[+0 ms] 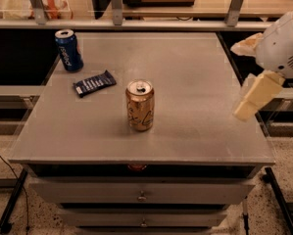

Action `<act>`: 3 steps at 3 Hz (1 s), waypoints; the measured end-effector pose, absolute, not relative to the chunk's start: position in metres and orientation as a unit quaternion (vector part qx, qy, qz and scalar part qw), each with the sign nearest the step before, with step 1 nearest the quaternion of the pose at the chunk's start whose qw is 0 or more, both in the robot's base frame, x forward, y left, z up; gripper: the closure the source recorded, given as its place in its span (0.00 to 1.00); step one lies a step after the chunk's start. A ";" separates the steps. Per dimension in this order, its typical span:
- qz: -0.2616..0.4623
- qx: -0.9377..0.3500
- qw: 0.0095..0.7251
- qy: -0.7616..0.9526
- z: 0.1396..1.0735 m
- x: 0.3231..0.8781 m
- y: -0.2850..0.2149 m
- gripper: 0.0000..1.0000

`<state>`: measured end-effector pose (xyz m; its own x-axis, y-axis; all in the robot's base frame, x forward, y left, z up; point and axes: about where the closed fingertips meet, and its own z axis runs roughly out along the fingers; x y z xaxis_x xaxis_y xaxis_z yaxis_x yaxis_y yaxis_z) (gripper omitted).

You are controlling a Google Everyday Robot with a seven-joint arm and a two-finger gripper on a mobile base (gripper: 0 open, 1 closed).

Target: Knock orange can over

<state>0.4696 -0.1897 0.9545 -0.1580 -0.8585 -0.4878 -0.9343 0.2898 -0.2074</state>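
Note:
The orange can (139, 105) stands upright near the middle of the grey table (195, 82), a little toward the front edge. It is shiny orange-gold with pale lettering and a silver top with a pull tab. My gripper (254, 98) hangs from the white arm (283, 45) at the right edge of the table. It is well to the right of the can, at about the can's height, and touches nothing.
A blue can (68, 50) stands upright at the table's back left corner. A dark snack packet (94, 83) lies flat between it and the orange can. Shelving with metal posts (115, 4) runs behind the table. Drawers (142, 196) sit below the front edge.

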 end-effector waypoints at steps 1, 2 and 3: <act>0.164 -0.570 0.317 0.740 0.931 0.489 -0.152 0.00; 0.190 -0.563 0.331 0.733 0.935 0.490 -0.139 0.00; 0.200 -0.557 0.343 0.729 0.930 0.490 -0.139 0.00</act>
<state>0.4900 -0.1390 0.9295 -0.1446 -0.6748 -0.7237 -0.9498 0.2997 -0.0896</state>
